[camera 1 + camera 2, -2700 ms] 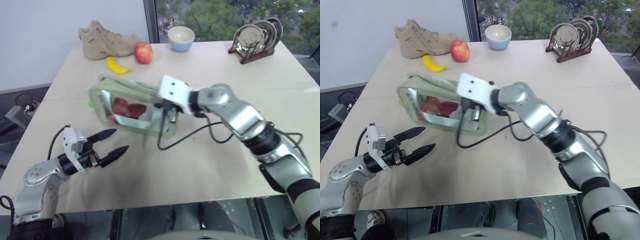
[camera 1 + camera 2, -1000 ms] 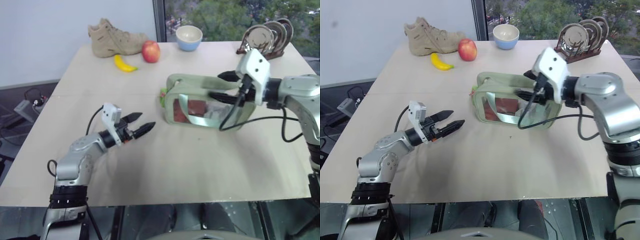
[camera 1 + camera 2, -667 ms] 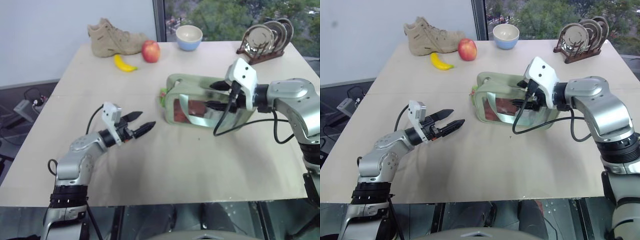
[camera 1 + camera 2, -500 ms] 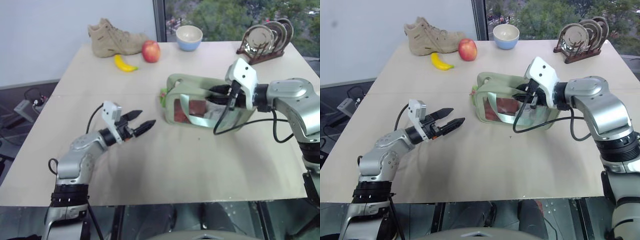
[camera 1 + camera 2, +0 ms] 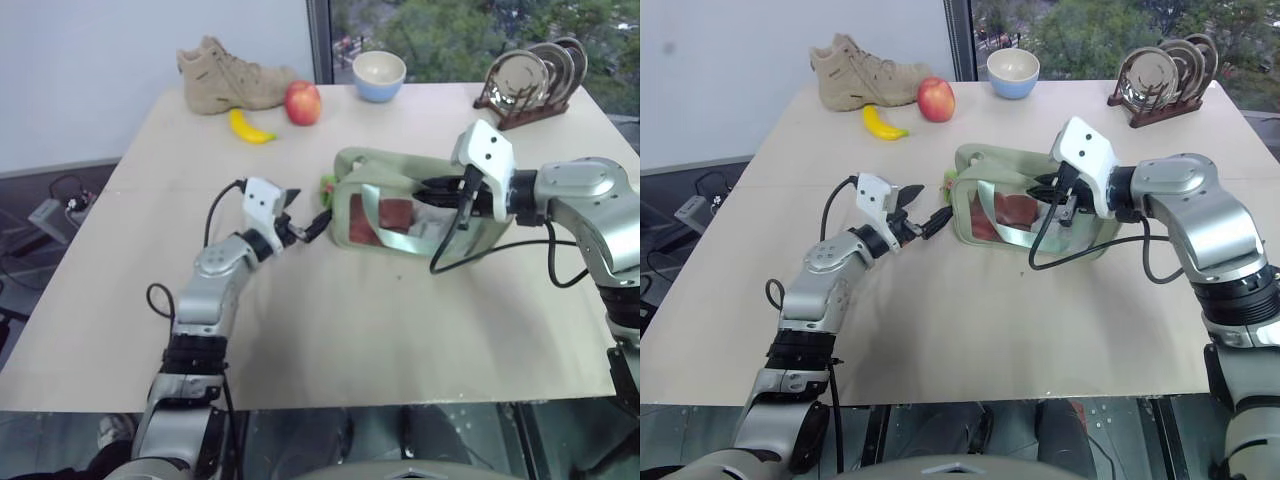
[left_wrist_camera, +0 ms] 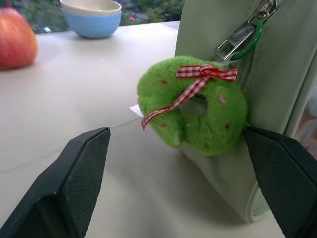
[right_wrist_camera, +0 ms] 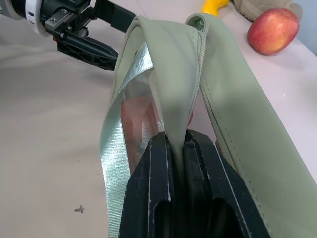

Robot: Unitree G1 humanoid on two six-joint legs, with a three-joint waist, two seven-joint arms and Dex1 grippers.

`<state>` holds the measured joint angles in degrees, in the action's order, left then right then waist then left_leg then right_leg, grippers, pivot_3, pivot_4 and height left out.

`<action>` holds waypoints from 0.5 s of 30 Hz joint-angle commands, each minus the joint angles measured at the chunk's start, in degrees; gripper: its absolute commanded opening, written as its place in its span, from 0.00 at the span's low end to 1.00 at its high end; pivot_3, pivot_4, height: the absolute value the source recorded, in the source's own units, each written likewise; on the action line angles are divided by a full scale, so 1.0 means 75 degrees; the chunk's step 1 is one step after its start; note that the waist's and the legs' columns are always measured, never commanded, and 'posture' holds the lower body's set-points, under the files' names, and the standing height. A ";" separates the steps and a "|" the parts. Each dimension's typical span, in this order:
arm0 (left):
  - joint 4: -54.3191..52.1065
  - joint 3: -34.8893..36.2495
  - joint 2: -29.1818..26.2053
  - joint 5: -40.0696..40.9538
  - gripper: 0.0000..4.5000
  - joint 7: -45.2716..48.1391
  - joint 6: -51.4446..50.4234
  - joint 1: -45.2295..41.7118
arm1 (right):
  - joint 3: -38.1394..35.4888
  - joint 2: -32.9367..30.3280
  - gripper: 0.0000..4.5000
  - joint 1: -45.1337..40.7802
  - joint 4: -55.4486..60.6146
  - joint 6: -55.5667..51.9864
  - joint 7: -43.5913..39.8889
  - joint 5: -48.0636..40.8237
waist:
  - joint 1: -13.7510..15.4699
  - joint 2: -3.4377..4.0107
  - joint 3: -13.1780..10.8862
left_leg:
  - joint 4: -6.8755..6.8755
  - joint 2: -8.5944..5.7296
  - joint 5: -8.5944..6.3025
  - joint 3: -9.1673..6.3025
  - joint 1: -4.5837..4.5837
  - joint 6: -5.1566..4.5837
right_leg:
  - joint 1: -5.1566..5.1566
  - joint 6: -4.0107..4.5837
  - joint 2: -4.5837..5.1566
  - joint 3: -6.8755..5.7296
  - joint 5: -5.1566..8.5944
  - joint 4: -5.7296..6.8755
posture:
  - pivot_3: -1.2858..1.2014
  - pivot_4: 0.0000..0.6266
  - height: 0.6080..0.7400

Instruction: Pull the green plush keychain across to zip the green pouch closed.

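The green pouch [image 5: 400, 215] stands upright mid-table, red items showing through its clear wall. The green plush keychain [image 6: 195, 106], a small ring with a red checked ribbon, hangs from the zipper pull [image 6: 242, 37] at the pouch's left end; it also appears as the keychain [image 5: 326, 184]. My left gripper [image 5: 308, 208] is open just in front of the keychain, one finger [image 6: 74, 183] on each side of it, not touching. My right gripper [image 7: 174, 141] is shut on the top edge of the pouch near its right end, the same gripper [image 5: 432, 190].
At the table's far side stand a tan shoe [image 5: 230, 70], a yellow banana [image 5: 248, 128], a red apple [image 5: 302, 102], a blue-and-white bowl [image 5: 378, 75] and a rack of plates [image 5: 528, 80]. A black cable hangs from the right wrist in front of the pouch.
My left gripper has moved forward and right, up to the pouch's keychain end, still open. My right gripper has closed on the pouch's top edge.
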<state>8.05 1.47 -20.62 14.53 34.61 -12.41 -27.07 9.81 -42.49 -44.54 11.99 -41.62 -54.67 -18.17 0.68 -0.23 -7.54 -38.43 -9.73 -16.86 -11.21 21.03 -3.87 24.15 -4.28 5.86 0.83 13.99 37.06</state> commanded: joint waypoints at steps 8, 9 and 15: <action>0.0583 -0.0416 0.0430 -0.0890 0.50 -0.0296 0.1498 -0.0396 | -0.0054 0.0076 0.00 -0.0011 0.0206 0.0123 0.0018 0.0022 | -0.0002 -0.0001 0.0000 | -0.0001 0.0000 0.0000 0.0000 0.0001 0.0000 | 0.0000 0.0000 0.0001 -0.0001 0.0000 0.0001 | 0.52 0.24 1.00; 0.0654 -0.0410 0.0432 -0.0991 0.42 -0.0354 0.1655 -0.0428 | -0.0050 0.0082 0.00 -0.0006 0.0201 0.0130 0.0019 0.0028 | -0.0003 -0.0001 0.0001 | -0.0001 0.0000 0.0000 0.0000 0.0001 0.0000 | 0.0001 0.0000 0.0000 -0.0001 0.0000 0.0001 | 0.52 0.24 1.00; 0.1106 -0.0358 0.0053 -0.1341 0.01 -0.0238 0.2548 -0.0712 | -0.0004 0.0111 0.00 0.0019 0.0192 0.0161 0.0007 0.0060 | -0.0027 -0.0001 0.0001 | -0.0001 0.0001 0.0000 0.0000 0.0001 0.0000 | 0.0002 0.0000 0.0000 0.0000 0.0000 0.0006 | 0.52 0.24 1.00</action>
<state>16.85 -1.91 -19.32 5.29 32.47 3.89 -31.07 10.01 -41.80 -44.29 12.20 -41.04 -54.58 -17.95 0.47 -0.24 -7.53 -38.44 -9.72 -16.86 -11.20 21.03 -3.87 24.17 -4.28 5.87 0.84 13.99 37.10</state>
